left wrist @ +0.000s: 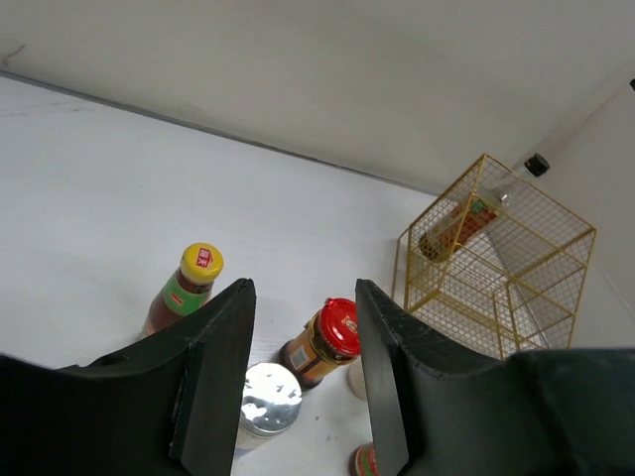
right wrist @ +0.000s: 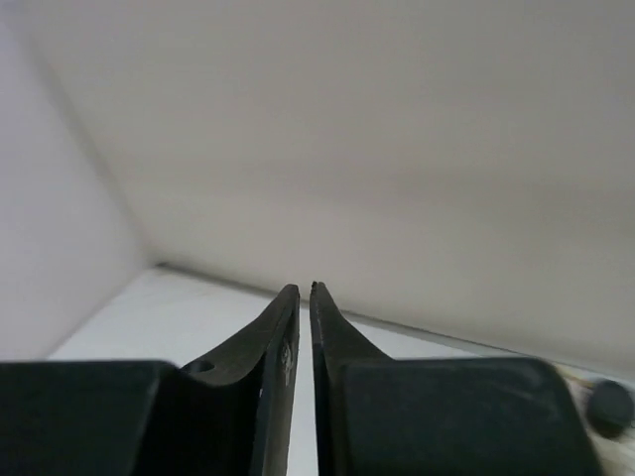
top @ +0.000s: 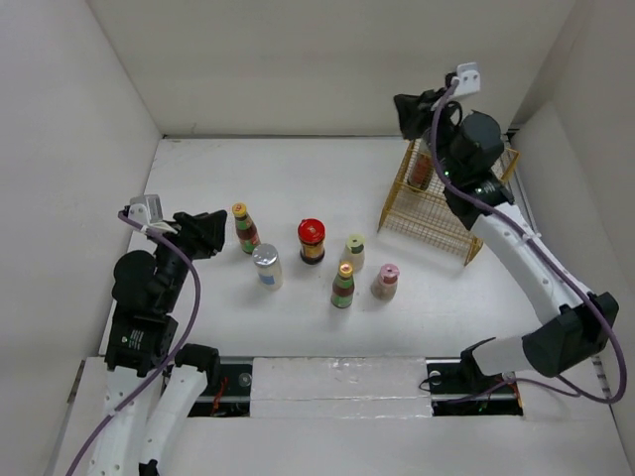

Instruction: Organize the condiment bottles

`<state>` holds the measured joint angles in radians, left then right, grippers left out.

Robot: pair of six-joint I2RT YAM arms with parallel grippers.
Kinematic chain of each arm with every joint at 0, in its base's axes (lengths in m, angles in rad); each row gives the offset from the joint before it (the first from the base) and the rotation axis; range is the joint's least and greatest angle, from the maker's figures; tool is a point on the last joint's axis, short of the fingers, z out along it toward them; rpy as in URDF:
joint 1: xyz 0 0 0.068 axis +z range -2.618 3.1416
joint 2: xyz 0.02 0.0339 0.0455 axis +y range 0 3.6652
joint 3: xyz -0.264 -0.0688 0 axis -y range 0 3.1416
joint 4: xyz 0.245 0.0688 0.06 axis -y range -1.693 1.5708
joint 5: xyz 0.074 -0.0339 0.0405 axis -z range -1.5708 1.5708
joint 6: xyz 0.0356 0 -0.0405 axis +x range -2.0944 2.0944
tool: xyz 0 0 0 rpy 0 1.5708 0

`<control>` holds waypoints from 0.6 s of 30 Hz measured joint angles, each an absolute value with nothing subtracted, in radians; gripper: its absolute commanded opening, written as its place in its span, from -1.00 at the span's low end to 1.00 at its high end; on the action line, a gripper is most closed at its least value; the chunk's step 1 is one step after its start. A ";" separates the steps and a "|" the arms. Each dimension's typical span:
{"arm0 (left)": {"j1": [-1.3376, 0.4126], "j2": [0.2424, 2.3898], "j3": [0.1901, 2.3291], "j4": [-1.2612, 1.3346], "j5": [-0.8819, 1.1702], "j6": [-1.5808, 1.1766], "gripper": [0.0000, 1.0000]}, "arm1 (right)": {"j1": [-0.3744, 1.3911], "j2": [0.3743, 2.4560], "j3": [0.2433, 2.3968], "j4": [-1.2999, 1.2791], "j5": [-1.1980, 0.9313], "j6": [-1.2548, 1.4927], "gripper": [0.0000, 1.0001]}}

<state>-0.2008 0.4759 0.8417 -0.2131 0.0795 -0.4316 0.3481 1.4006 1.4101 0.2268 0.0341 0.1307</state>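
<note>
Left wrist: black-capped bottle (left wrist: pixel 474 213) seemingly leans, cap up-right.

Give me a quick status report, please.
Left gripper open, empty. Right gripper shut, empty, by the basket. One bottle in basket, six bottles on table. No obstruction seen.

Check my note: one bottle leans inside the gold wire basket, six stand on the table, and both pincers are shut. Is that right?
No. Only the right pincer is shut. The left pincer is open, its jaws well apart in the left wrist view. The rest holds: the black-capped bottle leans inside the gold wire basket, and six bottles stand on the table.
</note>
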 measured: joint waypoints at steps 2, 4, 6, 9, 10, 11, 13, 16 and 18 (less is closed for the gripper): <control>-0.201 0.471 0.842 -0.218 0.057 -0.438 -0.24 | 0.445 1.380 1.395 0.246 -0.019 0.126 -0.83; -0.201 0.471 0.842 -0.222 0.038 -0.442 -0.24 | 0.542 1.390 1.375 0.260 -0.053 0.120 -0.83; -0.201 0.471 0.842 -0.231 0.019 -0.447 -0.24 | 0.641 1.430 1.353 0.262 -0.062 0.115 -0.72; -0.201 0.471 0.842 -0.242 -0.022 -0.455 -0.20 | 0.762 1.529 1.340 0.246 -0.069 0.094 -0.22; -0.201 0.470 0.842 -0.251 -0.044 -0.462 -0.17 | 0.808 1.584 1.340 0.229 -0.069 0.075 0.05; -0.201 0.468 0.842 -0.255 -0.054 -0.464 -0.17 | 0.823 1.604 1.340 0.219 -0.072 0.080 0.06; -0.201 0.457 0.842 -0.268 -0.089 -0.473 -0.15 | 0.867 1.660 1.340 0.185 -0.089 0.063 0.45; -0.201 0.433 0.844 -0.279 -0.128 -0.485 -0.12 | 0.906 1.727 1.360 0.131 -0.122 0.031 0.69; -0.201 0.425 0.847 -0.281 -0.140 -0.490 -0.12 | 0.925 1.773 1.399 0.102 -0.130 0.013 0.75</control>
<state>-0.2008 0.4252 0.8471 -0.2806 -0.1398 -0.4900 0.9253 1.7733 1.3994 0.1020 -0.1303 0.0132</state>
